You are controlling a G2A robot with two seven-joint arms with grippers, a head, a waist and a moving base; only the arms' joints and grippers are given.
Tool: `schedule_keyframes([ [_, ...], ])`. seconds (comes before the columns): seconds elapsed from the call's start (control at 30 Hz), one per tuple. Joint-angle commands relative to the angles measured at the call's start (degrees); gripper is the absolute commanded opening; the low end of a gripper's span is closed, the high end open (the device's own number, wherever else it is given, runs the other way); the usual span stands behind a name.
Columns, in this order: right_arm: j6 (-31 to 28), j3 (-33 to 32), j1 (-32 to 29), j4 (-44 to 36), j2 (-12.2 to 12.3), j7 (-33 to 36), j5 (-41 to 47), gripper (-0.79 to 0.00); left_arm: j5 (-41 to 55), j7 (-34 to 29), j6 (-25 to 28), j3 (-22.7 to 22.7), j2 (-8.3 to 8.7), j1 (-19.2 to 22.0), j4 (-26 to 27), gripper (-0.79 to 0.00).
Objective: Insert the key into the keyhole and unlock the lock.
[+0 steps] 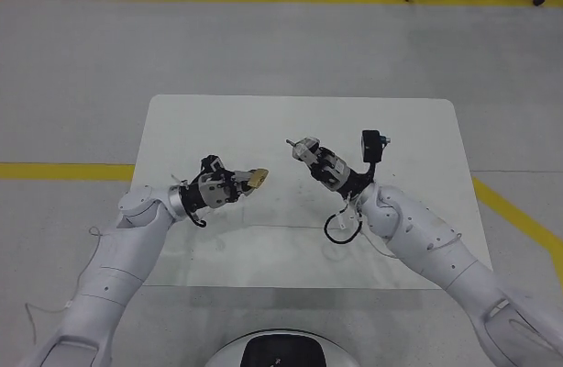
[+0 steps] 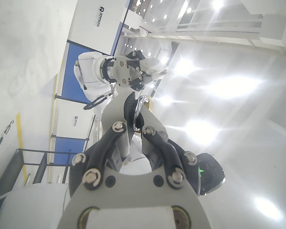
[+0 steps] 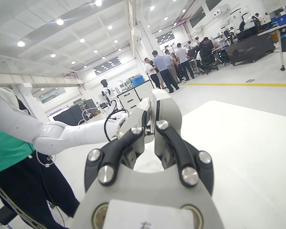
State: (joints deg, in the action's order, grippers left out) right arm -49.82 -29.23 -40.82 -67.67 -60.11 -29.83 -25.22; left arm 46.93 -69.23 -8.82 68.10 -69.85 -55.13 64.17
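The left gripper (image 1: 237, 183) is clamped on the lock (image 1: 257, 180), holding it above the white bench (image 1: 401, 128), left of the middle. In the left wrist view its pale fingers (image 2: 155, 122) close together on the shackle (image 2: 138, 110), a curved bar of bright polished steel, and a corner of the lock's brass-coloured body (image 2: 150, 103) pokes out just past the fingertips. The top view shows that body as a small, blocky, tan piece pointing toward the other arm.

The right gripper (image 1: 306, 150) is pinched tight on the key (image 1: 292, 144), whose thin dark blade sticks out beyond the fingertips. From the right wrist view the key (image 3: 152, 120) is a flat, pale metal sliver edge-on between the grey pads, its blade hidden.

Key and lock are near each other but apart, with bare bench between them. The left wrist view shows the right gripper (image 2: 160, 70) beyond the lock. The bench top is smooth, matte and round-cornered.
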Motion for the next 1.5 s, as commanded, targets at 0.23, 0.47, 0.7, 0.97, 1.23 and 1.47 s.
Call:
schedule_keyframes([
  [0.23, 1.47, 0.64, 1.55, 1.53, -4.28, 4.69, 1.31, -0.785, -2.25, -3.72, -3.4, -1.27, 0.15, 3.95, -2.76, -0.785],
  [0.47, 1.35, -0.52, 1.56, 4.21, -6.6, 5.51, 1.85, -0.785, -0.44, -5.43, -4.49, -2.3, -0.27, 6.91, -5.91, -0.785],
  [0.7, -1.47, -2.22, 0.5, 4.65, -7.85, 7.04, 1.7, -0.785, 0.01, -5.33, -4.77, -3.97, -0.83, 8.98, -8.2, -0.785],
  [0.97, -5.55, -4.26, -0.64, 4.74, -8.87, 9.81, 2.12, -0.785, 1.88, -3.91, -5.78, -4.54, -1.32, 10.52, -10.78, -0.785],
  [1.23, -3.41, -9.15, -3.56, 3.17, -8.8, 7.83, -1.46, -0.785, 3.54, -2.48, -8.26, -3.58, -1.19, 11.11, -12.68, -0.785],
  [1.47, 1.75, -13.97, -9.03, -2.49, -8.03, 3.77, -7.54, -0.785, 4.39, -1.3, -11.16, -3.25, -1.12, 11.72, -13.32, -0.785],
])
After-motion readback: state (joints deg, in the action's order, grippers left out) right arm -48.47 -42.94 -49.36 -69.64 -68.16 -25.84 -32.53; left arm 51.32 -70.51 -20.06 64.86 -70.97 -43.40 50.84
